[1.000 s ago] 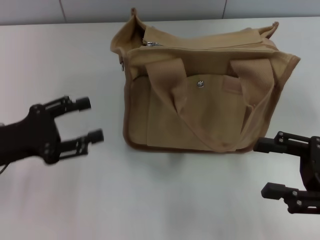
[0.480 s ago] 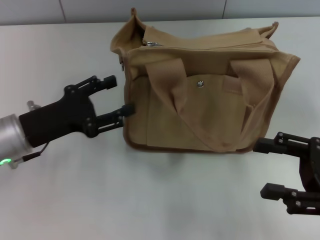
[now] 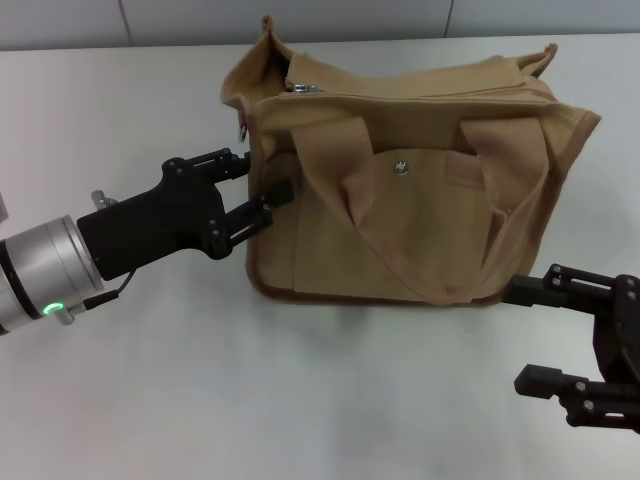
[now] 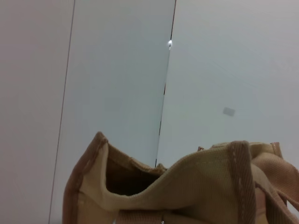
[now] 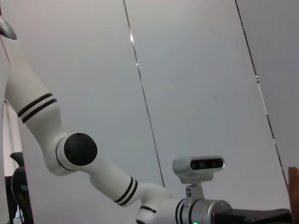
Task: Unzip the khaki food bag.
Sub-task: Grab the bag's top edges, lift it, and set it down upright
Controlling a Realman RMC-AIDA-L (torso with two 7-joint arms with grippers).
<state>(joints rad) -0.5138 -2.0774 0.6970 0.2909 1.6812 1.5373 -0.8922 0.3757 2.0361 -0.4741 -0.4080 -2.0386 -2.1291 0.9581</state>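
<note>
You have the khaki food bag (image 3: 400,180) standing upright on the white desk (image 3: 150,400), toward twelve o'clock from the robot. Your left gripper (image 3: 262,184) sits at the bag's nine o'clock end — fingers closing, tips touching the brown-piped corner. Your right gripper (image 3: 525,335) hangs at five o'clock, just off the bag's lower corner — open, grasping nothing.
</note>
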